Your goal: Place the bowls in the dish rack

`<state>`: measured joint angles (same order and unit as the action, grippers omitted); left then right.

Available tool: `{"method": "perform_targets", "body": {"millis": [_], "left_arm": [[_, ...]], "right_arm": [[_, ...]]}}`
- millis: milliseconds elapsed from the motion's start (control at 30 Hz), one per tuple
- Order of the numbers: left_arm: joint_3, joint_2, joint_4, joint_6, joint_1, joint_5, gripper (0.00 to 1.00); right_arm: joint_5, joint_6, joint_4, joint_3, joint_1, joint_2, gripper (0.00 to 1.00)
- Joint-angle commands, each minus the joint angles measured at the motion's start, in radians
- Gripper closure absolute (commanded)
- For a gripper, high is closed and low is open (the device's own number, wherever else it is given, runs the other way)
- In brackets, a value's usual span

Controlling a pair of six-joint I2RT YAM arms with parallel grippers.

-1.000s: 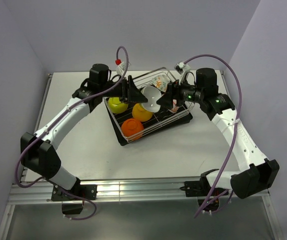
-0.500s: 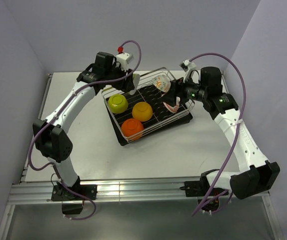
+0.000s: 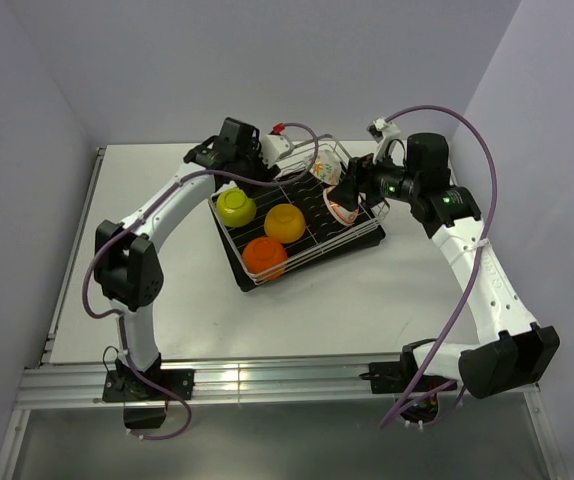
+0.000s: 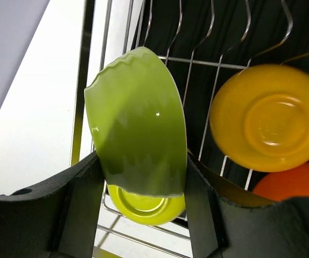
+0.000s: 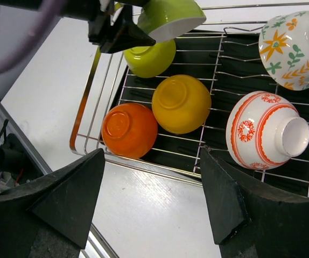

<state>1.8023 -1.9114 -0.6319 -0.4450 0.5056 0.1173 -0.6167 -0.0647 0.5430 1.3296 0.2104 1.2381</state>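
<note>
Green bowl gripped on edge in left pincer, hanging over dish rack at its left end, near far edge of counter.

Step in hand, judged: placing the sixth bowl. Next: lower into free slot beside lime bowl, then release.

Right pincer spread wide, empty, above rack.

Also racked: yellow bowl, orange bowl, red-and-white bowl, leaf-print bowl.

- Left arm: stretched far forward, forearm angled toward the right.
- Left gripper: fingers clamped on a green bowl, which is held on edge.
- Right arm: elbow bent, forearm reaching left.
- Right gripper: fingers spread wide, nothing held, aimed mostly leftward.
</note>
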Motion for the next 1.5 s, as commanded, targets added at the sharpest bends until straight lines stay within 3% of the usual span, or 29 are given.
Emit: {"method": "perform_targets", "body": {"millis": [0,267,467,1467], "left_arm": [[0.078,-0.032,-0.014,-0.127,0.022,-0.042,1.00],[0.157,-0.127,-0.054,-0.153,0.045,-0.113,1.00],[0.137,-0.144,-0.029,-0.172,0.059,-0.179,0.94],[0.089,-0.202,0.074,-0.297,0.117,-0.340,0.91]], "right_arm": [[0.012,0.011,0.000,0.023,-0.011,-0.035,0.22],[0.014,0.025,0.002,-0.001,-0.025,-0.048,0.22],[0.003,0.029,0.003,-0.003,-0.032,-0.048,0.23],[-0.034,0.048,0.011,-0.040,-0.069,-0.037,0.23]]}}
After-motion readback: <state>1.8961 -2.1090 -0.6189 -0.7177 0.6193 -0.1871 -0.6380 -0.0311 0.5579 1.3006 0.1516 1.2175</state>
